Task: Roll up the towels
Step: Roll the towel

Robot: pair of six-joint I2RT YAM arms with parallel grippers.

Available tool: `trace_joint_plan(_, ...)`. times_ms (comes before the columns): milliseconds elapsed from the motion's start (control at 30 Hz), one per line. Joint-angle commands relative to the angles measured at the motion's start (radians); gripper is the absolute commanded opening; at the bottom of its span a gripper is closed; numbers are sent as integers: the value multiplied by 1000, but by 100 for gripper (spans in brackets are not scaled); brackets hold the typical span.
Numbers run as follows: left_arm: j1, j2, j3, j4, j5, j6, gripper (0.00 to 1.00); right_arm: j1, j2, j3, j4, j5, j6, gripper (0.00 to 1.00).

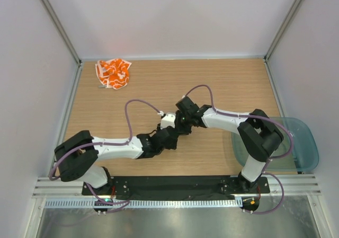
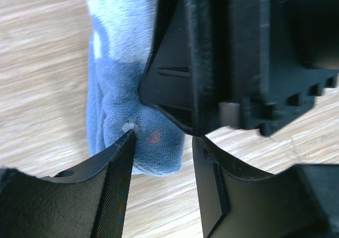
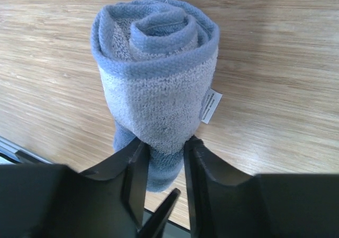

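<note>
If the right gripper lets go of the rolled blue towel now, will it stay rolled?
Probably partly. The blue towel is soft terry wound into a spiral, so it may loosen. Its round shape could roll on the table.

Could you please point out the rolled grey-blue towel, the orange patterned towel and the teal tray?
Grey-blue towel (image 3: 159, 95): right wrist view, on the roll's outer side below the spiral end.
Orange patterned towel (image 1: 113, 72): top external view, middle of the crumpled heap.
Teal tray (image 1: 307, 142): top external view, bare right side.
</note>
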Motion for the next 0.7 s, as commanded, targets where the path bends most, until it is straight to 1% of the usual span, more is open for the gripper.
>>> trace_joint_plan(0, 16, -18, -61, -97, -30, -69, 49, 4, 21, 32, -76, 11, -35, 38)
trace_joint_plan(33, 17, -32, -69, -96, -29, -79, 49, 5, 23, 36, -79, 13, -38, 44)
trace_joint_plan(133, 23, -41, -88, -105, -21, -94, 49, 4, 35, 56, -90, 18, -44, 53)
trace_joint_plan(200, 25, -32, -85, -114, -13, -100, 48, 4, 40, 75, -96, 18, -47, 55)
trace_joint_plan(233, 25, -28, -83, -114, -12, -100, 48, 2, 43, 82, -101, 21, -48, 58)
trace_joint_plan(400, 28, -8, -71, -119, -7, -102, 47, -10, 32, 139, -132, 28, -64, 66)
trace_joint_plan(433, 31, -3, -69, -122, -6, -102, 47, -10, 29, 145, -133, 25, -73, 69)
trace_joint_plan(533, 37, 3, -66, -122, 0, -102, 46, -16, 6, 164, -132, 16, -90, 75)
trace_joint_plan(667, 57, 0, -74, -125, 13, -111, 45, -21, -38, 136, -92, 1, -102, 77)
